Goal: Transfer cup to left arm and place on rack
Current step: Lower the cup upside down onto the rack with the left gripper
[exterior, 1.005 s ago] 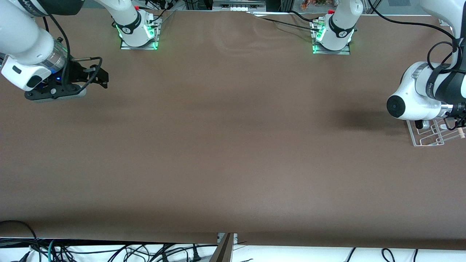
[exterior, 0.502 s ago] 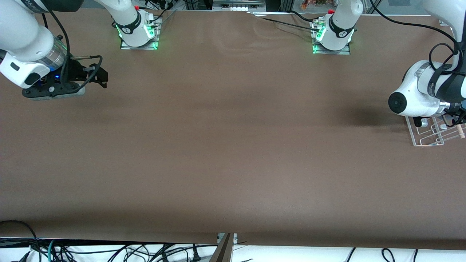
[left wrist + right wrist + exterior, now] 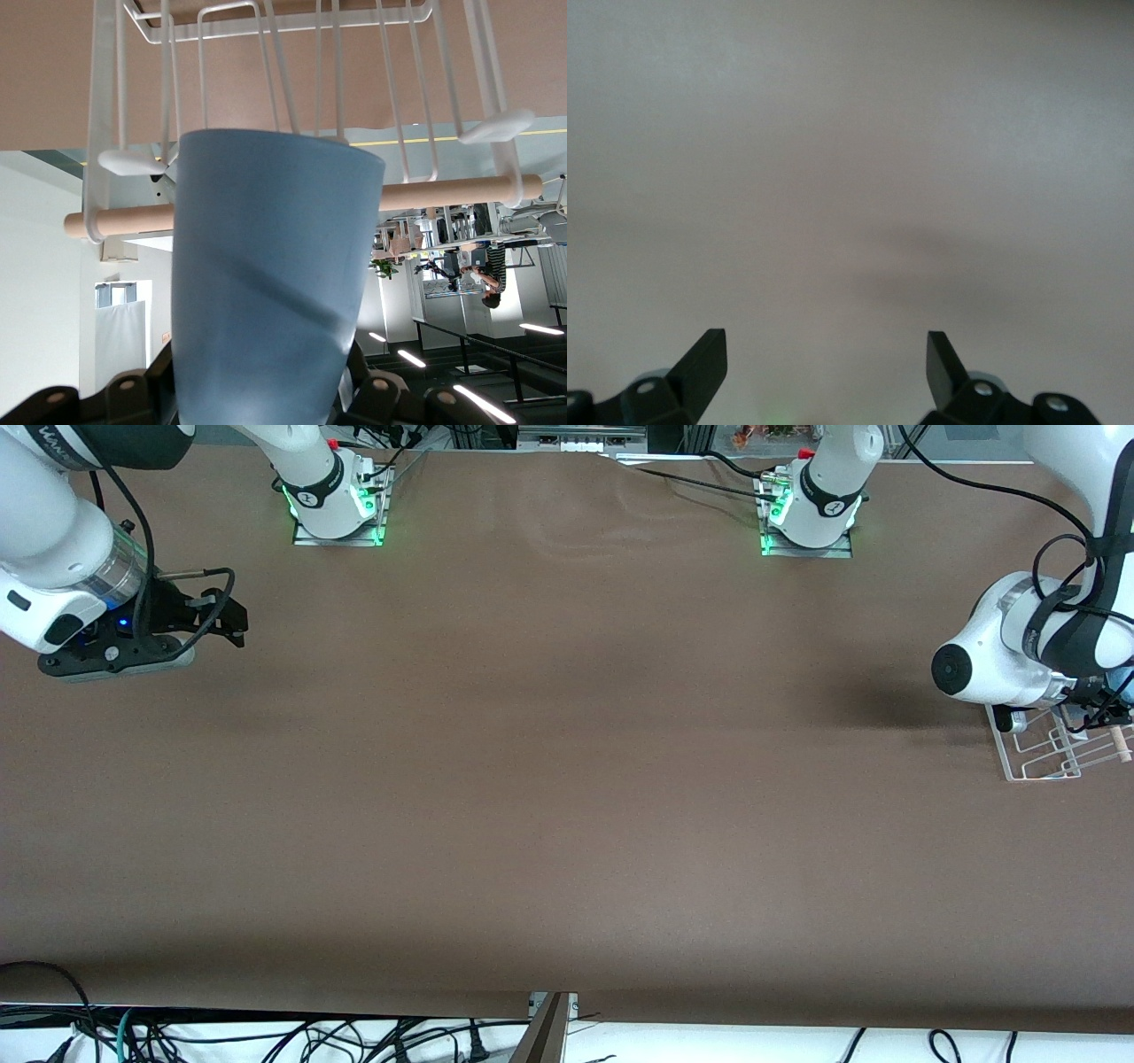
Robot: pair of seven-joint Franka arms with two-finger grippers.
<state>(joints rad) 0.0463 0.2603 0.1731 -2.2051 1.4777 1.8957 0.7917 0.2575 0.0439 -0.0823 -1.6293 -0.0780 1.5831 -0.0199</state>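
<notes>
The light-blue cup (image 3: pixel 266 283) is held between the fingers of my left gripper (image 3: pixel 266 390). It is right against the upright pegs of the white wire rack (image 3: pixel 102 106), with the wooden dowel (image 3: pixel 443 190) across just past its rim. In the front view the left arm's wrist covers most of the rack (image 3: pixel 1041 766) at the left arm's end of the table, and only a sliver of the cup (image 3: pixel 1123 682) shows. My right gripper (image 3: pixel 232 615) is open and empty over bare table at the right arm's end; its fingers (image 3: pixel 704 354) stand wide apart.
The brown table (image 3: pixel 567 779) stretches between the two arms. The arm bases (image 3: pixel 337 514) stand along its edge farthest from the front camera. Cables lie off the table's edge nearest the front camera.
The right arm has drawn back a little toward its end of the table. The left wrist has shifted slightly over the rack, still holding the cup.
</notes>
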